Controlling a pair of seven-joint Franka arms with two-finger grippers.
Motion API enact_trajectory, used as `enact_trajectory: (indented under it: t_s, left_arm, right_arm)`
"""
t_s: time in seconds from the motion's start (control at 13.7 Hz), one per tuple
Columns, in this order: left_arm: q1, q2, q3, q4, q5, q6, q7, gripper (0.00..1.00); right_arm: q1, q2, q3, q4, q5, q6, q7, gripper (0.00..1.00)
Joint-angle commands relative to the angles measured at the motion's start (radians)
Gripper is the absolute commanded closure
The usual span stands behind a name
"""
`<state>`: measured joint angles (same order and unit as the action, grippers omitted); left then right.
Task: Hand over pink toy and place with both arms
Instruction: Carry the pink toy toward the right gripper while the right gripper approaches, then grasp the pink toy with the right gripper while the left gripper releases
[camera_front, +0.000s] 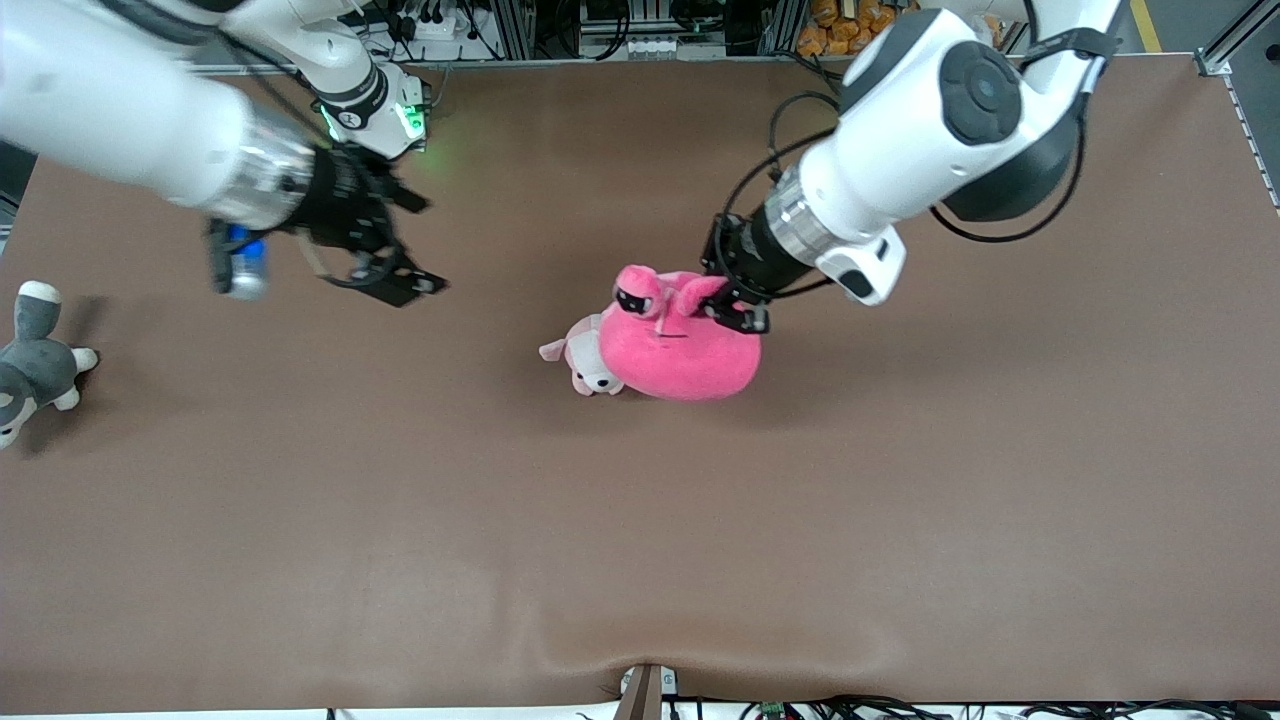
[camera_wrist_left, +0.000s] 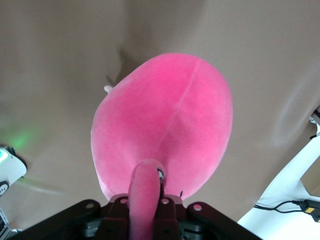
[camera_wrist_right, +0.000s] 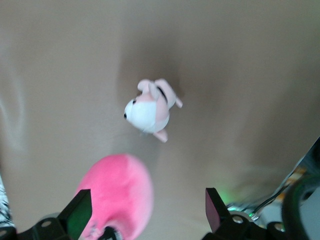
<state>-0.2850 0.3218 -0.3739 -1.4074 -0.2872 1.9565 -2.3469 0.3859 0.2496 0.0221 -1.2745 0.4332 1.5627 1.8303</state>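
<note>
The pink toy (camera_front: 680, 350), a round hot-pink plush with black sunglasses-like eyes, hangs over the middle of the table. My left gripper (camera_front: 735, 305) is shut on a pink flap at its top. In the left wrist view the flap (camera_wrist_left: 145, 192) runs between the closed jaws of my left gripper (camera_wrist_left: 150, 202), and the toy's body (camera_wrist_left: 165, 125) hangs below. My right gripper (camera_front: 425, 245) is open and empty, up in the air toward the right arm's end of the table. In the right wrist view the toy (camera_wrist_right: 117, 195) shows between the spread fingers of my right gripper (camera_wrist_right: 147, 212).
A small pale pink-and-white puppy plush (camera_front: 585, 365) lies on the table, partly covered by the pink toy; it also shows in the right wrist view (camera_wrist_right: 150, 110). A grey-and-white plush (camera_front: 35, 355) lies at the right arm's end of the table. The tabletop (camera_front: 640, 550) is brown.
</note>
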Motion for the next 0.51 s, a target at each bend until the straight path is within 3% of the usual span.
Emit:
enact_trajectory:
  t_s: [0.0, 0.37, 0.44]
  left_arm:
    - [-0.04, 0.032, 0.0, 0.068, 0.013, 0.021, -0.086, 1.0]
    - [-0.091, 0.039, 0.0, 0.073, 0.01, 0.078, -0.193, 1.0]
    - [-0.104, 0.039, 0.0, 0.073, 0.01, 0.078, -0.205, 1.0]
  right_arm:
    - [0.089, 0.042, -0.014, 0.011, 0.003, 0.089, 0.17, 0.0]
    - [0.206, 0.103, -0.014, 0.012, -0.131, 0.22, 0.409, 0.0]
    - [0.206, 0.103, -0.014, 0.012, -0.133, 0.221, 0.429, 0.1]
